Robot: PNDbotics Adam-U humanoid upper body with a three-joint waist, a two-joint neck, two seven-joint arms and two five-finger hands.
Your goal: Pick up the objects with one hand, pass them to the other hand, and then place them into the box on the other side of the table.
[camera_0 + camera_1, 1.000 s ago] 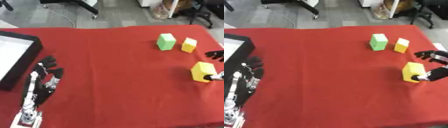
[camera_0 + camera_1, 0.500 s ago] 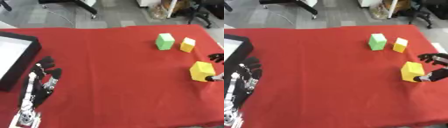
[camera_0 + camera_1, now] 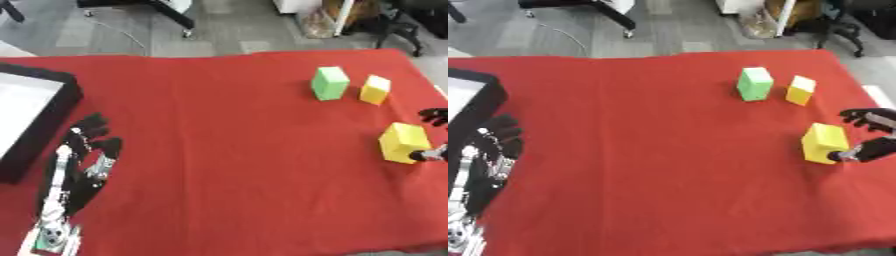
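Right eye view: yellow block [image 3: 824, 143] beside right hand [image 3: 870, 135].

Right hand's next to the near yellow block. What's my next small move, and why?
Probably close the right robot hand round the near yellow block: its fingers sit spread at the block's far side, thumb at the near side, nothing gripped yet. The left robot hand lies open by the box.

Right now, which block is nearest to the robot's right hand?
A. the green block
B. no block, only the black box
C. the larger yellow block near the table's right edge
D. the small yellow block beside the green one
C: the right hand has its fingers spread around the larger yellow block; the green block and small yellow block stand farther back.
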